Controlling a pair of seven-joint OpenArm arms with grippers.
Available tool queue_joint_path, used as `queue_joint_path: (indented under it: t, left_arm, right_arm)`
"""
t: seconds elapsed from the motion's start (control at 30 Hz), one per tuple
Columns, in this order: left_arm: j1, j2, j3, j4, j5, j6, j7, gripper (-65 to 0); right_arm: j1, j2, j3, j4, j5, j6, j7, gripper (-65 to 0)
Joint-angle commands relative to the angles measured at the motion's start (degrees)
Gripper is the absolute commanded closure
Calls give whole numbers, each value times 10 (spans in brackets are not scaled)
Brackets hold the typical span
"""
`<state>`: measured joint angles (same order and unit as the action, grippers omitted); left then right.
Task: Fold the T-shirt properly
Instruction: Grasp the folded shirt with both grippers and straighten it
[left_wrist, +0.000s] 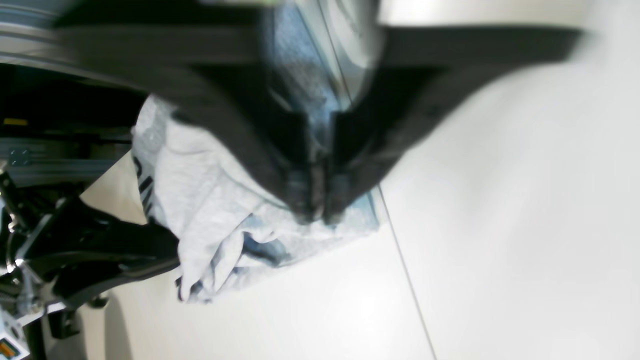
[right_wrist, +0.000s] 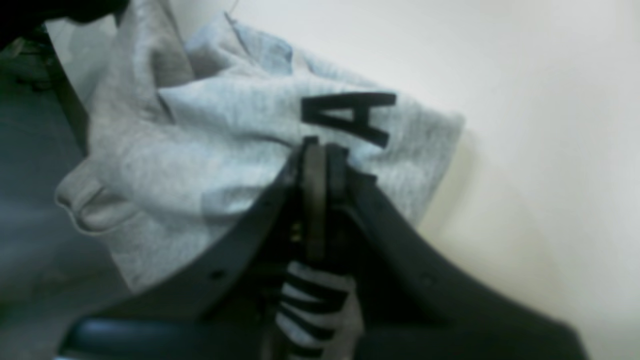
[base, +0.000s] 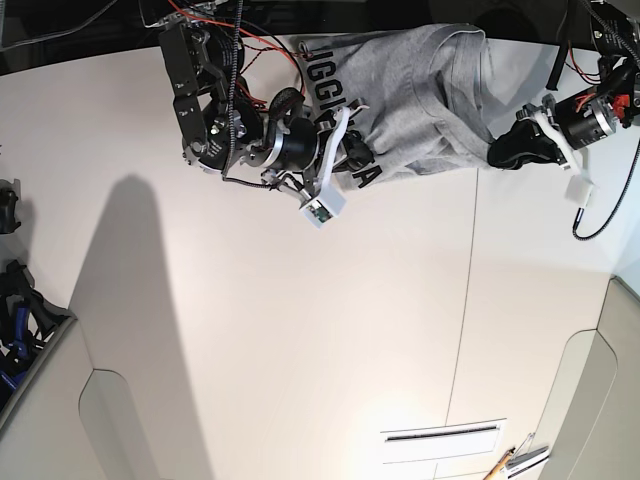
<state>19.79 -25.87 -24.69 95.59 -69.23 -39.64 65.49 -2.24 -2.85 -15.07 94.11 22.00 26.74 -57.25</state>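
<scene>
A: How does the worktop look?

B: The broad white laminate worktop (base: 300, 330) has a thin seam running down its right part. Most of it lies bare in the base view, with one long soft shadow on its left side and dark equipment along its far edge.

A: And the shirt?

B: The heather-grey cotton T-shirt (base: 425, 90) with big black block lettering lies bunched at the far edge of the worktop, stretched between the two arms. Some letters show near the right claw.

A: What about the claws?

B: The right claw (right_wrist: 316, 150), black with dark pads, is pinched together on a fold of the T-shirt just below a black letter A. The left claw (left_wrist: 316, 212) is also black. Its fingertips are closing on a rumpled edge of the cloth, though that view is blurred.

A: Anything small?

B: A white camera block (base: 322, 212) sits on the right wrist. A few pens (base: 515, 460) lie at the near edge.
</scene>
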Motion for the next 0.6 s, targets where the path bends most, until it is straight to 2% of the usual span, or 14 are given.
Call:
queue_joint_path:
  t: [0.0,0.1,0.33,0.53,0.57]
  left_arm:
    - [-6,-9,-3,7,-12,-4,-12,0]
    - [-9,-10,-17,7,-11,-4,-17,0]
    - [-9,-8,-97,7,3,-4,-27,0]
    - [-7,-8,-106,7,-20,-4,-16,0]
    - [-7,-8,-106,7,-24,-4,-16,-40]
  right_arm:
    - [6,-5,0,8,9,1,11,0]
    - [6,-6,2,8,8,0,12,0]
    - [6,-21,28,8,7,-17,18,0]
    - [7,-21,28,9,15,-17,18,0]
    - [7,-21,28,10,16,-17,18,0]
